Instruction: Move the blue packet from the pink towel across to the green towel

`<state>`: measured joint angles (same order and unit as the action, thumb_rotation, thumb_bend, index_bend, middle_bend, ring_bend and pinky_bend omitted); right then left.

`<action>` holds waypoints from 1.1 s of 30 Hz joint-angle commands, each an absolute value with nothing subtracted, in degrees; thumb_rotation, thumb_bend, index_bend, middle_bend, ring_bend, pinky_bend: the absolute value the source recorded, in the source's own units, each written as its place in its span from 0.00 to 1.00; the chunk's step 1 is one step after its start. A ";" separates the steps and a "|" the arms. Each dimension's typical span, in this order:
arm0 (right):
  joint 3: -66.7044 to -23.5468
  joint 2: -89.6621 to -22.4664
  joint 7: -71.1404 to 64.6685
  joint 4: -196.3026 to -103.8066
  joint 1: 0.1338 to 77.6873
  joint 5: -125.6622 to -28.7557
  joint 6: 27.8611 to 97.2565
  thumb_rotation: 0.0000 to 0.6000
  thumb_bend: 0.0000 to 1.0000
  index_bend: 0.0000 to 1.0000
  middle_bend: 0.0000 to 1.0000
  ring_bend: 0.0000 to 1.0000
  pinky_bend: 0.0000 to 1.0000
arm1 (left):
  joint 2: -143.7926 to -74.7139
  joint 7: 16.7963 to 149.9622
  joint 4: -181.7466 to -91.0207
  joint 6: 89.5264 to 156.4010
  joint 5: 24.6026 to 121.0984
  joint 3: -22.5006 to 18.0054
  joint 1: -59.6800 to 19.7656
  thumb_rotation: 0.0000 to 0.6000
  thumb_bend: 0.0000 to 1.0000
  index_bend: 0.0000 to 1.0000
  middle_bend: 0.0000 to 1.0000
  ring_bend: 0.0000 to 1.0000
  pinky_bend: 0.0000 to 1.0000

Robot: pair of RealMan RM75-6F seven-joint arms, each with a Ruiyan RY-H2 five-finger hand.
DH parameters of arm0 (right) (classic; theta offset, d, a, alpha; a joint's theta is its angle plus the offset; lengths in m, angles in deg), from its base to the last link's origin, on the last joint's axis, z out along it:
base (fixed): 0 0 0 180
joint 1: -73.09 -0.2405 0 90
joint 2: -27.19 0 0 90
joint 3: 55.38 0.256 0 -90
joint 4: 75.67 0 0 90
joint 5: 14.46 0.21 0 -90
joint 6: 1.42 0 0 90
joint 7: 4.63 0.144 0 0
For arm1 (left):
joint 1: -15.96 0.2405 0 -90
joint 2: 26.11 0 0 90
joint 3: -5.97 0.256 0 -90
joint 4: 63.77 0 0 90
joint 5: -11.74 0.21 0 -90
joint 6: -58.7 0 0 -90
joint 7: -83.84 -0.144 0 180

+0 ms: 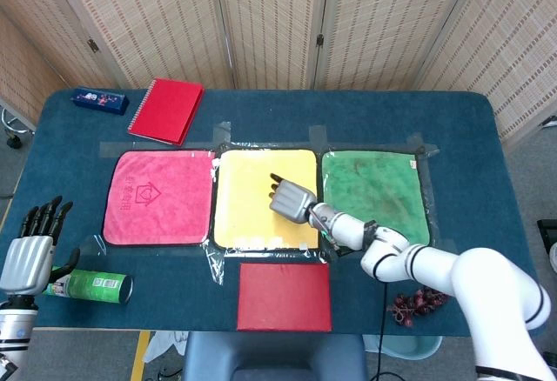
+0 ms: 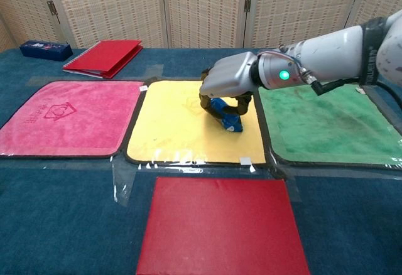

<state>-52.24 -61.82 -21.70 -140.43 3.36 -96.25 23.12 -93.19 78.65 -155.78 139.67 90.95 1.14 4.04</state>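
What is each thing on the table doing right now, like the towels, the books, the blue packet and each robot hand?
Small blue packet: held over the yellow towel.
Right robot hand: gripping the packet.
Left robot hand: holding nothing, fingers apart.
Square yellow towel: flat.
Square pink towel: flat, bare.
Square green towel: flat, bare.
Red spiral notebook: closed.
Red flat book: closed.
Green can: lying on its side.

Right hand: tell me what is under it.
Under the right hand the blue packet shows in the chest view, fingers curled around it, over the yellow towel. The packet's upper part is covered by the palm; the head view hides it entirely.
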 commanded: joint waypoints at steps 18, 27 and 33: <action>-52.71 -50.84 -27.22 -156.04 10.29 -93.62 34.52 1.00 0.68 0.51 0.32 0.21 0.03 | -93.24 78.09 -157.10 140.15 92.00 0.76 4.23 1.00 0.45 0.00 0.00 0.00 0.00; -52.78 -58.76 -27.80 -147.64 7.62 -92.45 29.66 1.00 0.68 0.50 0.29 0.19 0.03 | -92.75 78.28 -157.13 140.00 91.10 0.99 5.06 1.00 0.45 0.00 0.00 0.00 0.00; -53.39 -60.31 -28.11 -145.20 7.43 -91.44 28.16 1.00 0.68 0.50 0.29 0.19 0.03 | -92.90 78.16 -157.21 140.01 91.59 1.16 5.16 1.00 0.45 0.00 0.00 0.00 0.00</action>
